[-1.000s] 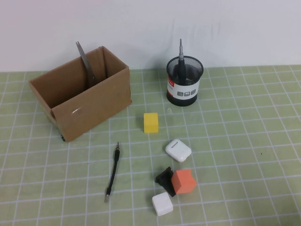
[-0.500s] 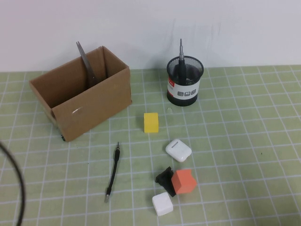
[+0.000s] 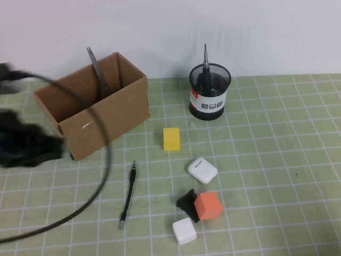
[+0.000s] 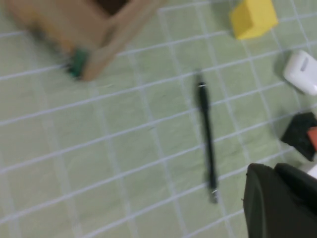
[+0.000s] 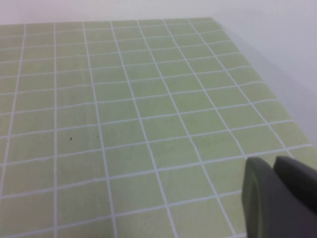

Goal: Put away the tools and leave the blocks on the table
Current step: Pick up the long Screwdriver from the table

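Note:
The thin black pen-like rod (image 3: 128,194) lies on the table (image 3: 277,160) in front of the cardboard box (image 3: 101,114); it also shows in the left wrist view (image 4: 207,144). The scissors (image 3: 96,72) stand in the box, only the steel blades showing. The black-handled driver (image 3: 205,66) stands in a black mesh cup (image 3: 209,96). The yellow block (image 3: 171,138), a white rounded block (image 3: 202,170), the orange block (image 3: 209,206), the black chunk (image 3: 186,202) and a white cube (image 3: 184,231) lie on the table. My left gripper (image 3: 24,144) is a blurred dark mass left of the box; its fingers (image 4: 275,168) are together, empty, high above the table. My right gripper (image 5: 273,161) is shut over bare table.
A black cable (image 3: 104,170) from the left arm arcs over the box front and the table left of the rod. The right wrist view shows the table's far edge (image 5: 257,59) against a white wall.
My left arm has swung in from the left edge, up to the left of the box, with its cable trailing over the table. The tools and blocks have not moved.

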Motion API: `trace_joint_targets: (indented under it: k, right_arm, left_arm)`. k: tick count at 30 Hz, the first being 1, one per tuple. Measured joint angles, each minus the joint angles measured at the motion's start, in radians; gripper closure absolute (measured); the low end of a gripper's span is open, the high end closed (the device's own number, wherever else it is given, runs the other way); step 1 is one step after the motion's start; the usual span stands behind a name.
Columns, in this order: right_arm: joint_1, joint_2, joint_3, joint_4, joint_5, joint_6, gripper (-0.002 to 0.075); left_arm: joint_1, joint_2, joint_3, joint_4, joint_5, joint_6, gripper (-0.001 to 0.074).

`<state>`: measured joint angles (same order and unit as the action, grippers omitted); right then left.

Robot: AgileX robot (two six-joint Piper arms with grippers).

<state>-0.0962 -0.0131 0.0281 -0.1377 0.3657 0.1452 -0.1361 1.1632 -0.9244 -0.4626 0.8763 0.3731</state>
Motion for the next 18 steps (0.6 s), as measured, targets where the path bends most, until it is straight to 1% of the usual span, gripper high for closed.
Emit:
trace_joint_targets:
  k: [3,7,10,14,17,18]
  right_arm:
    - [0.0,0.0,0.0,0.0,0.0,0.0,0.0733]
    - [0.0,0.0,0.0,0.0,0.0,0.0,0.0734]
    - [0.0,0.0,0.0,0.0,0.0,0.0,0.0733]
    - [0.0,0.0,0.0,0.0,0.0,0.0,0.0733]
    - [0.0,0.0,0.0,0.0,0.0,0.0,0.0734]
    - [0.0,0.0,0.0,0.0,0.0,0.0,0.0734]
  left_arm:
    - [-0.102,0.095,-0.05,0.047,-0.036,-0.065,0.0739]
    - [-0.247,0.227,-0.124,0.202,-0.053,-0.235,0.0739]
    - [-0.324,0.325,-0.176,0.322,-0.051,-0.36,0.0739]
    - [-0.389,0.434,-0.255,0.412,-0.015,-0.452,0.0727]
    - [-0.41,0.523,-0.314,0.434,0.028,-0.473,0.0671]
    - [-0.415,0.551,-0.332,0.437,0.041,-0.483,0.0638]
